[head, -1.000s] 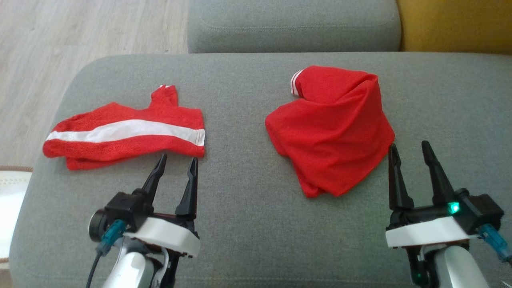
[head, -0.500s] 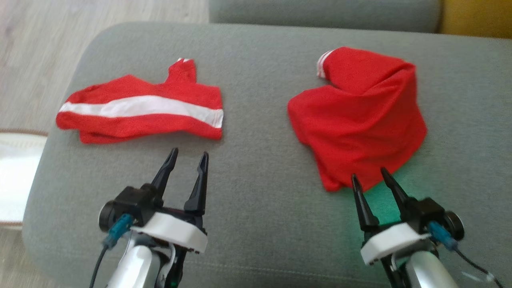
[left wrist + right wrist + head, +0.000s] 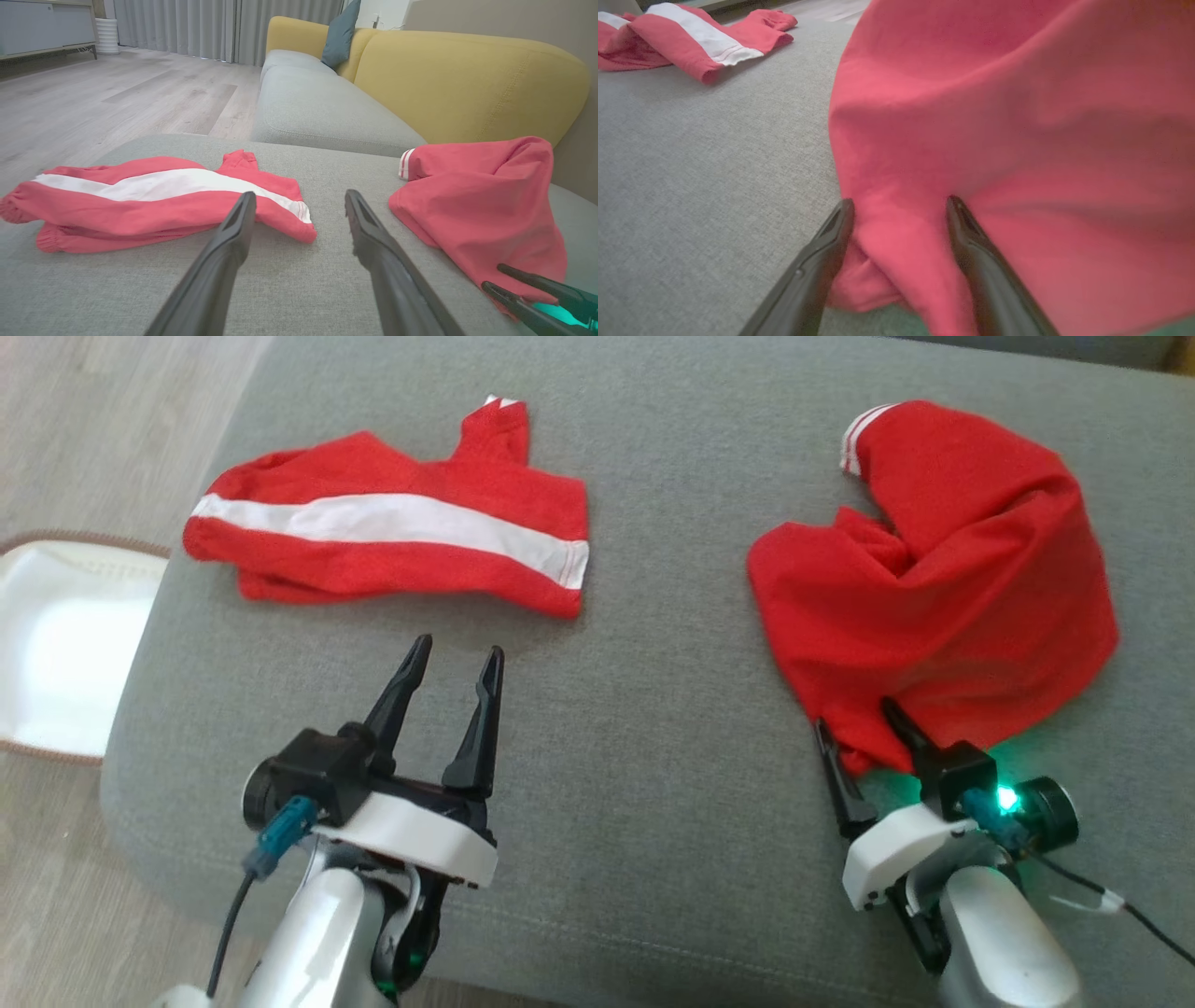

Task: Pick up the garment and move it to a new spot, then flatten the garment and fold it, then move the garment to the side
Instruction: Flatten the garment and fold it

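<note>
Head view: the right pincer (image 3: 854,719) has been brought from beside the garment (image 3: 952,569) onto its near corner on the sofa (image 3: 653,728), jaws spread. The left pincer (image 3: 459,646) is held open and empty.

Left wrist view: nothing is gripped.

Right wrist view: a fold is straddled but not yet pinched, so pickup is judged imminent.

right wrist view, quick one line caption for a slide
Open right hand straddling the near edge of a crumpled red garment on a grey cushion, striped garment beyond.
</note>
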Motion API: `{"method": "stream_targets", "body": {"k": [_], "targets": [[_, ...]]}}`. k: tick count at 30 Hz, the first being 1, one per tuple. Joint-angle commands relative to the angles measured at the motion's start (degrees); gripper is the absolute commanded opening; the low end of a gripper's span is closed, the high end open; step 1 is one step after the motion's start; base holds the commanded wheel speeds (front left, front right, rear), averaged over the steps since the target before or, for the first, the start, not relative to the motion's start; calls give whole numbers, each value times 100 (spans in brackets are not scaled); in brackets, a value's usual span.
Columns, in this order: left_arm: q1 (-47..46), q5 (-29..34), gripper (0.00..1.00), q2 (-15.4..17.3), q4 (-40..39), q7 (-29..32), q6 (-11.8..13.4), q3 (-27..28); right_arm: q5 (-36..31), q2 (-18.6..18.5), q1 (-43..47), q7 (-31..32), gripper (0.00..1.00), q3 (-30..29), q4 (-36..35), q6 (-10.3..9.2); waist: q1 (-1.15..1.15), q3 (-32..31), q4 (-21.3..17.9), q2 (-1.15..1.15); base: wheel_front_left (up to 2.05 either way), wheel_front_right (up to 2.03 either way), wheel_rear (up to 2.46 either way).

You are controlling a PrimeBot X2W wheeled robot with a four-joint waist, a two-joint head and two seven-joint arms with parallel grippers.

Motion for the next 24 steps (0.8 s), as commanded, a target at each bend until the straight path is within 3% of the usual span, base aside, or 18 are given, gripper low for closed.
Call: {"method": "stream_targets", "body": {"k": [1, 2, 10, 19, 24], "targets": [[-237, 8, 100, -1, -161, -70, -24, 238, -24, -19, -160, 6, 89, 99, -78, 43, -1, 31, 36, 0, 0, 0, 0], [-246, 4, 100, -3, -159, -70, -22, 246, -75, -19, -189, 28, 0, 76, -14, 43, -1, 32, 40, 0, 0, 0, 0], [-196, -76, 100, -8, -124, -70, 43, 284, 264, -19, -412, -153, 0, 235, -27, 43, -1, -241, -118, 0, 0, 0, 0], [14, -245, 100, -9, -23, -70, 109, 238, 1095, -19, -1369, -203, 0, 1414, -702, 43, -1, -845, -285, 0, 0, 0, 0], [208, -284, 100, -9, 30, -70, 154, 357, 1984, -19, -2257, -198, 0, 1913, -1241, 43, -1, -1158, -279, 0, 0, 0, 0]]}}
